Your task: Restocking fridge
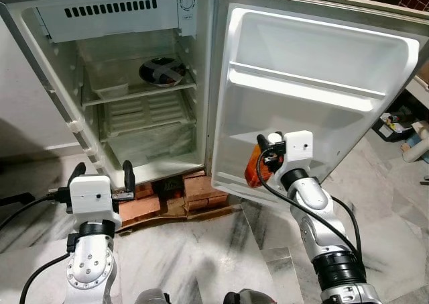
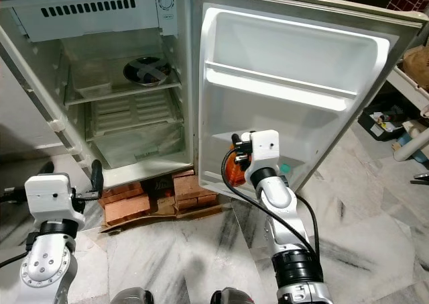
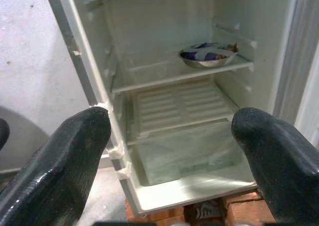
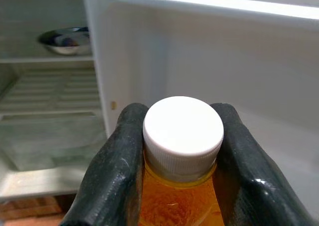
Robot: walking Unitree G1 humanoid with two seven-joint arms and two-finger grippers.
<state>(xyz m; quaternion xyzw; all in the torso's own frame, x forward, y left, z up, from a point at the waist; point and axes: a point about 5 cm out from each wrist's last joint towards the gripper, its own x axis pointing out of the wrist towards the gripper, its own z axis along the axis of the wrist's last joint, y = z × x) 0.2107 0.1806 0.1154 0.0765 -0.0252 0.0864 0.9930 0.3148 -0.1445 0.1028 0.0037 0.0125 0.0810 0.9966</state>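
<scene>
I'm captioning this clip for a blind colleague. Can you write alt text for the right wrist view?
The right gripper pinches the neck of an orange bottle just under its white cap, held before the white inner wall of the open fridge door. Off to one side, a metal bowl sits on a shelf inside the fridge.

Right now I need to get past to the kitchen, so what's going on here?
The robot is restocking the open fridge. Its right tool is shut on an orange bottle with a white cap, held low at the open door. The left tool hangs open in front of the fridge. A bowl sits on the upper shelf.
</scene>
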